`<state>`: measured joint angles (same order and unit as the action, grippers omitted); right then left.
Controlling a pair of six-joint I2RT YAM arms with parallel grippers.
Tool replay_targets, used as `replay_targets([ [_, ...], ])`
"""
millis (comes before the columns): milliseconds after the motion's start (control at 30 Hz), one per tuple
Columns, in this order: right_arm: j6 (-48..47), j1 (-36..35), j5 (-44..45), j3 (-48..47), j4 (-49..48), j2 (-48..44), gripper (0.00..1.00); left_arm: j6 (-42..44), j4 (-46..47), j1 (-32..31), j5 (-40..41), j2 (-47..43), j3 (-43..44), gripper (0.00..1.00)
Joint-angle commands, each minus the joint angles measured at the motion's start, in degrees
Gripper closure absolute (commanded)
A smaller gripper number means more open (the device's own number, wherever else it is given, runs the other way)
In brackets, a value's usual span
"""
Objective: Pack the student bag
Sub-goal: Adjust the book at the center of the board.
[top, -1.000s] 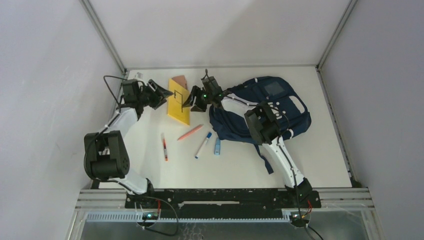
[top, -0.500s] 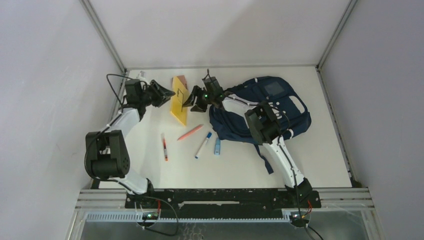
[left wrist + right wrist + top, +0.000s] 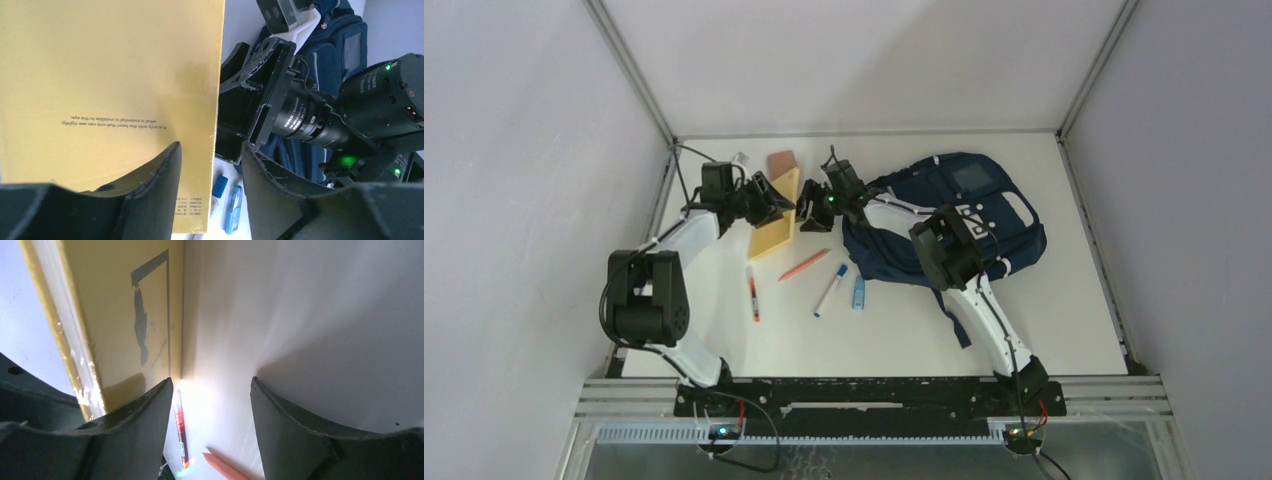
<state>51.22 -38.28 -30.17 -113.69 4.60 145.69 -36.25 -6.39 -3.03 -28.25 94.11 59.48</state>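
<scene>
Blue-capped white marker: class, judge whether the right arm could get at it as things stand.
Probably yes. The marker lies uncovered on the table, near the right gripper, whose jaws stand open and empty. The tilted yellow book beside that gripper might fall if it leaves.

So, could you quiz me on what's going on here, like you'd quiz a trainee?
1. True or false: the book is already inside the bag.
2. What stands between the left gripper and the right gripper? A book, B bag, C nothing.
3. Fill in: both grippers' jaws are ___.
Key: 1 false; 2 A; 3 open.
</scene>
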Motion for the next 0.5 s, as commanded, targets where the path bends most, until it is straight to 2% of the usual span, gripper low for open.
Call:
replay_targets([
  [0, 0.0, -1.63, -1.18, 0.55, -3.02, -3.93, 0.31, 2.99, -4.38, -2.07, 0.29, 1.62, 3.33, 0.45],
  [233, 0.82, -1.53, -1.84, 1.11, -4.07, -3.62, 0.31, 8.03, -9.68, -2.07, 4.94, -1.38, 4.94, 0.23],
  [467, 0.97, -1.43, -2.35, 1.14, -4.07, -3.42, 0.31, 12.05, -13.92, -2.07, 13.52, -5.54, 5.76, 0.23],
])
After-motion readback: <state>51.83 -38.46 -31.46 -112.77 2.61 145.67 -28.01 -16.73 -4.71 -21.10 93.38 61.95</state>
